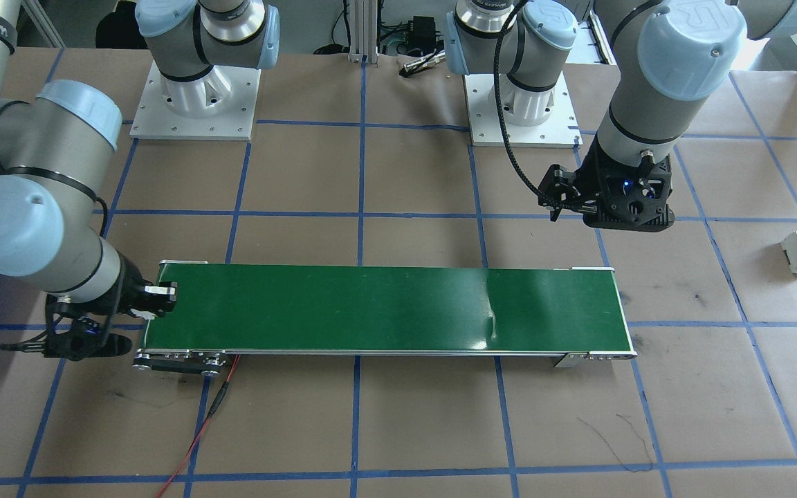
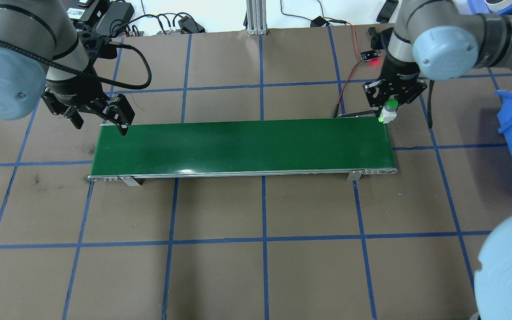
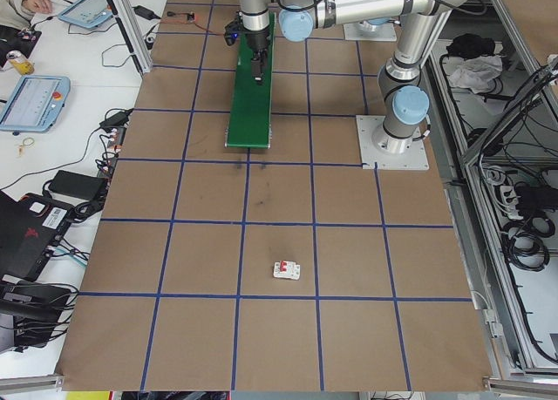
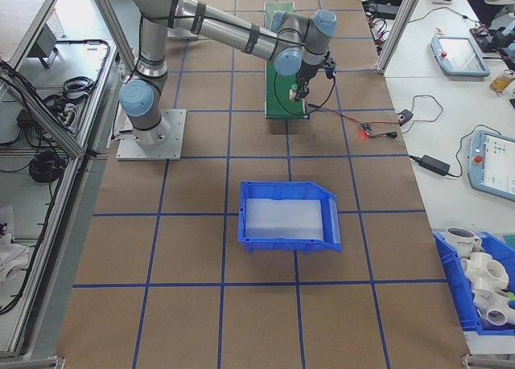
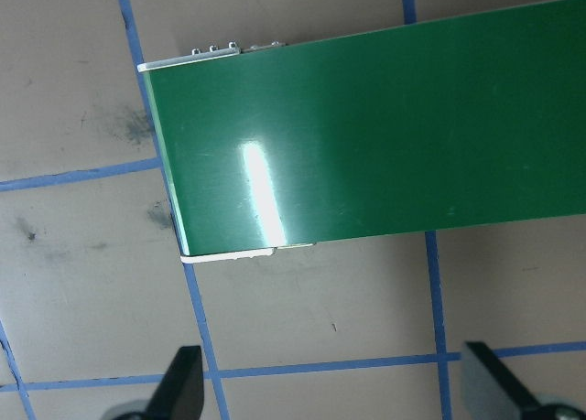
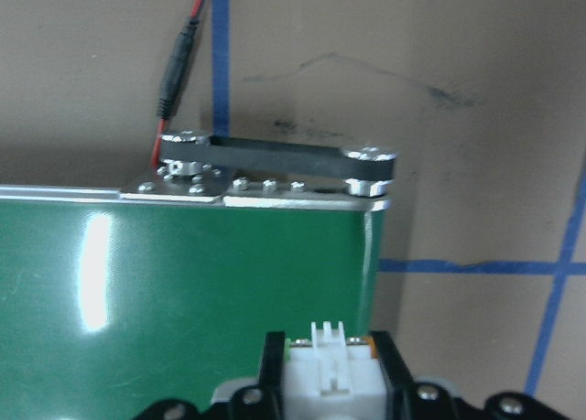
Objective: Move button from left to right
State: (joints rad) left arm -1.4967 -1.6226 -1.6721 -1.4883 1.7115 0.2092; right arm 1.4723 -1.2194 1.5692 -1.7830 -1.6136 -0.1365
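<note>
A conveyor belt [image 2: 242, 149] lies across the table [image 2: 256, 275]. The right gripper [image 2: 391, 104] holds the button [image 2: 389, 111] above the belt's right end; the left gripper [image 2: 100, 120] hangs over its left end. A bin [image 4: 290, 216] sits further right, a circuit breaker [image 3: 286, 270] further left.

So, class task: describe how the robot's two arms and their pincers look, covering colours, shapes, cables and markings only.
Both arms are silver-grey tubes with rounded pale-blue caps at the joints and black rings between segments. The left arm carries a braided black cable looping beside its wrist. The left pincer and right pincer are black, built of open, skeletal links with two fingers. Each arm stands on a white base plate.
</note>
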